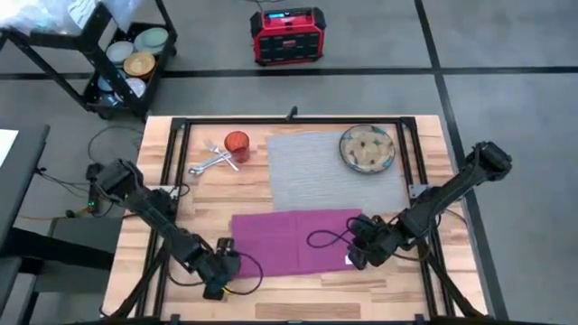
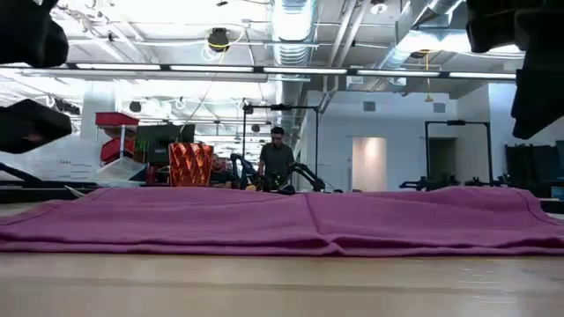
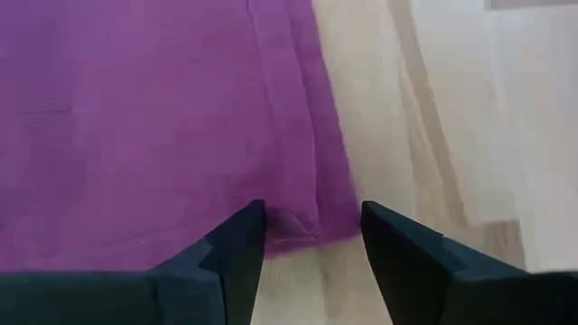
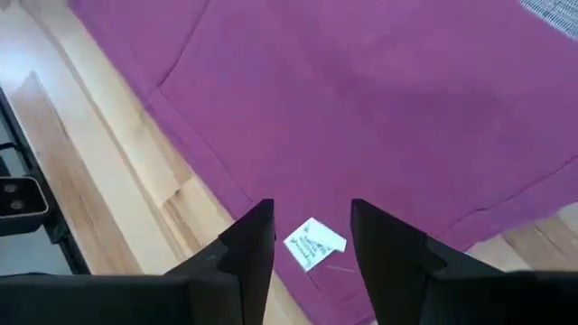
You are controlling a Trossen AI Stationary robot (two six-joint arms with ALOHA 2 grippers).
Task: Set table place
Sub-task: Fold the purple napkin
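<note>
Evidently both tools were poised over the magenta napkin point(image 1: 293, 239), which lay flat on the table point(image 1: 424, 280) just short of the grey mat point(image 1: 330, 171). The left gripper point(image 3: 312, 230) stood with fingers apart, straddling one corner of the cloth; the right gripper point(image 4: 312, 239), also spread, hung above the opposite corner and its white label point(image 4: 314, 242). Possibly neither yet touched fabric. Closing too high would catch nothing; uneven lifts could drag the napkin askew toward the plate point(image 1: 367, 148)
</note>
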